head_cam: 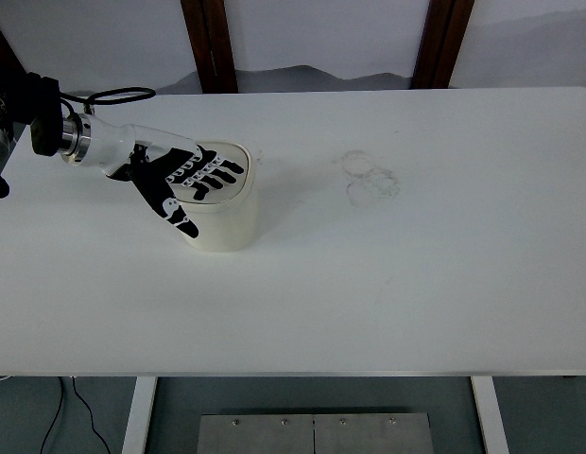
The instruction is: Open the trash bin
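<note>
The left hand (182,180) lies flat, fingers spread and gripping nothing, on the lid of the cream trash bin (223,217) at the worktop's (416,284) left rear, hiding part of the lid; no legible markings show.

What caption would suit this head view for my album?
The robot's left hand lies flat, fingers spread, on the closed lid of a cream trash bin on a white table.

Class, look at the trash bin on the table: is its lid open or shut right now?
Shut. The lid lies flat on the trash bin, with no gap showing, and the left hand rests spread on top.
</note>
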